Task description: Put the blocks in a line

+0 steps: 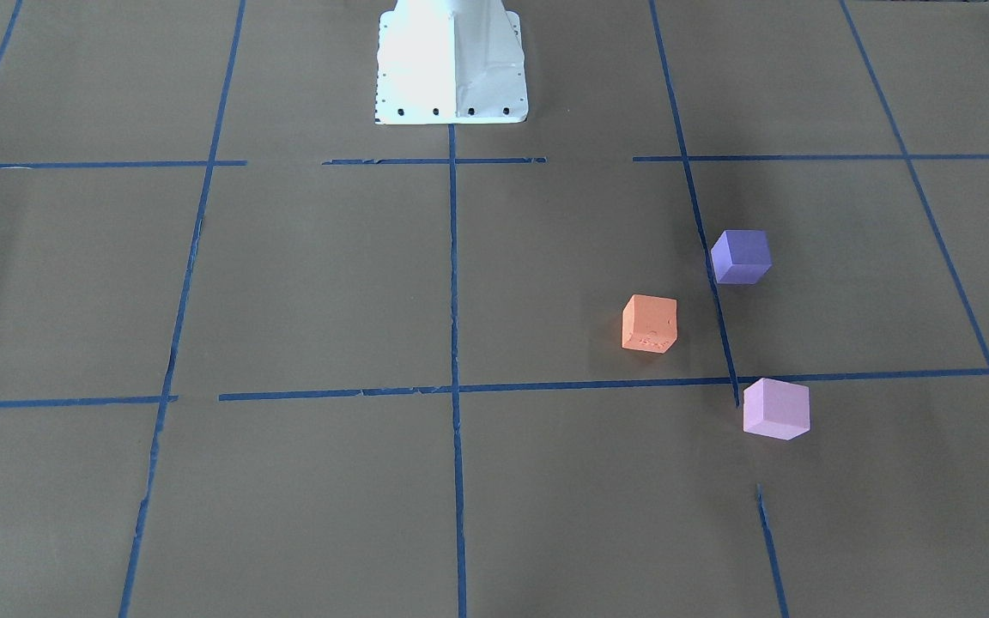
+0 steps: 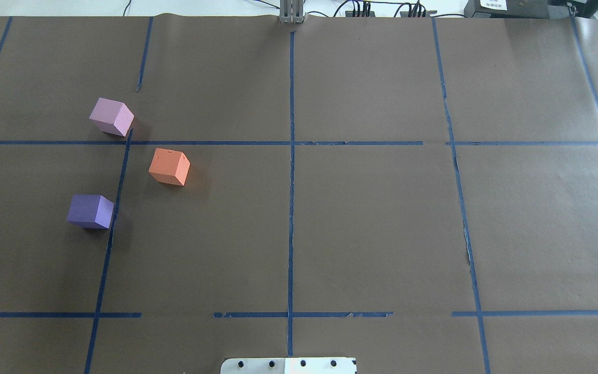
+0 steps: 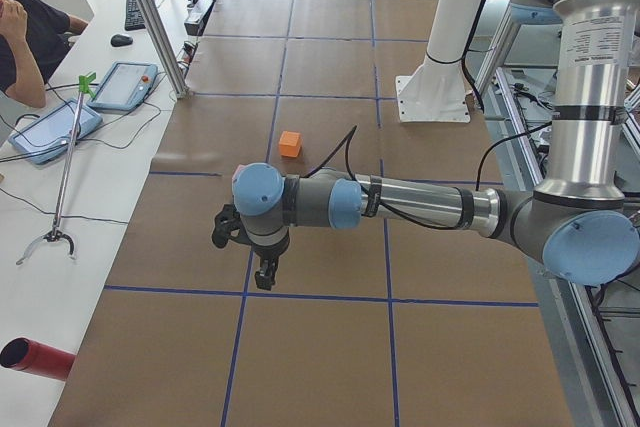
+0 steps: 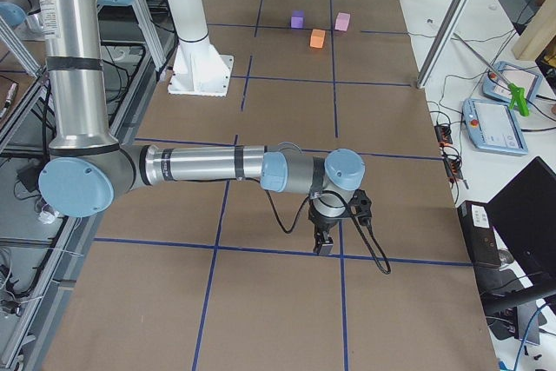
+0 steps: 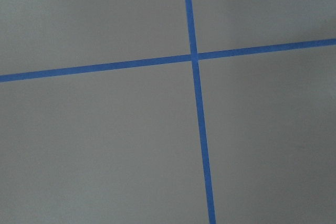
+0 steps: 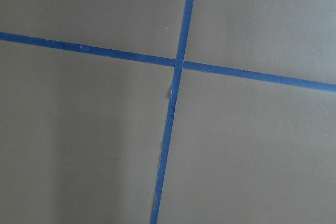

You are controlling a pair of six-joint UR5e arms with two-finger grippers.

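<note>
The orange block, the purple block and the pink block sit on the brown table, all on the robot's left side. None of them touch. The pink block is farthest from the robot and the purple block is nearest. The orange block sits between them, but a bit more toward the middle of the table, so the three make a bent shape and not a straight line. A strip of blue tape runs between the orange block and the purple block.

The left gripper hangs over the table and points down. The orange block is past it, apart from it. I cannot tell if its fingers are spread or pressed together.

The right gripper also points down, at the other end of the table, well apart from all three blocks. I cannot tell how its fingers are either.
</note>
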